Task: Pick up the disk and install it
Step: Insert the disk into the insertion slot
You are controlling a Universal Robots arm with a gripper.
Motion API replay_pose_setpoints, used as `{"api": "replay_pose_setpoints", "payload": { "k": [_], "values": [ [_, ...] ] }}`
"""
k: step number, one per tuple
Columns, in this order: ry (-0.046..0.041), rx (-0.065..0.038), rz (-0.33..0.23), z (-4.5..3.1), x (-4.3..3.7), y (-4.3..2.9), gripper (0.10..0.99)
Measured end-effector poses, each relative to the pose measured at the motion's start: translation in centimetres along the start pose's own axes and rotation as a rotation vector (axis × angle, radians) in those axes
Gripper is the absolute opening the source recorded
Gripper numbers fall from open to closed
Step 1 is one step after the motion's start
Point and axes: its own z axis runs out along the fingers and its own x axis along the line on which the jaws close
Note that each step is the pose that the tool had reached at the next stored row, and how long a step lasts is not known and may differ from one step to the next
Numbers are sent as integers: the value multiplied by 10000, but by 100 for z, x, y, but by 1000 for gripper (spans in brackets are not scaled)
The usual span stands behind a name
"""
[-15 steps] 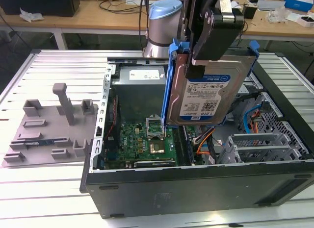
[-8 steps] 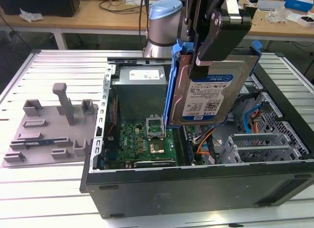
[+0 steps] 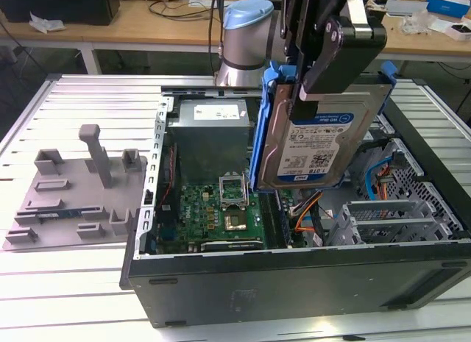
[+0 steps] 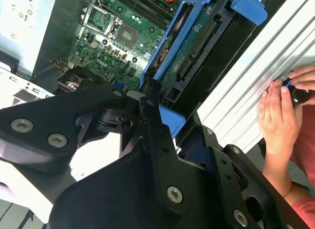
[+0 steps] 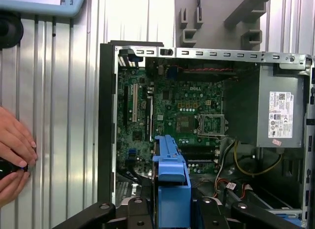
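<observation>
My gripper is shut on the disk, gripping it by its upper edge. The disk is a silver hard drive with a blue-and-white label in a blue carrier bracket. It hangs tilted on edge above the open computer case, between the motherboard and the drive cage, touching neither. In the second wrist view the disk's green circuit-board underside and blue frame run away from the black fingers. In the first wrist view the blue carrier rises edge-on over the motherboard.
The case lies on its side on a ribbed metal table, with the grey power supply at its far end. A grey fixture plate lies at the exterior view's left. A person's hands rest on the table beside the case.
</observation>
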Motion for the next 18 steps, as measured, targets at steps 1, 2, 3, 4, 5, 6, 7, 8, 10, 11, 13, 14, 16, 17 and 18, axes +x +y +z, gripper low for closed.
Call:
{"api": "replay_pose_setpoints", "payload": {
  "k": [1,2,3,4,5,6,7,8,10,11,13,14,16,17,18],
  "values": [
    [1,-1,-2,0,1,-13,369],
    [0,0,1,0,2,-40,369],
    [1,-1,0,1,5,-80,369],
    [1,0,-1,2,8,-134,369],
    [0,0,0,4,11,-168,369],
    [-3,1,1,6,16,-192,369],
    [0,0,-1,7,23,-244,369],
    [-1,0,-1,8,28,-279,369],
    [1,0,1,13,43,-362,369],
    [0,0,-1,20,56,-416,369],
    [-2,1,4,34,76,-478,369],
    [-1,0,6,37,81,-495,369],
    [-2,1,7,50,94,-556,369],
    [0,0,8,55,99,-591,369],
    [-1,0,8,64,105,-641,369]
  ]
}}
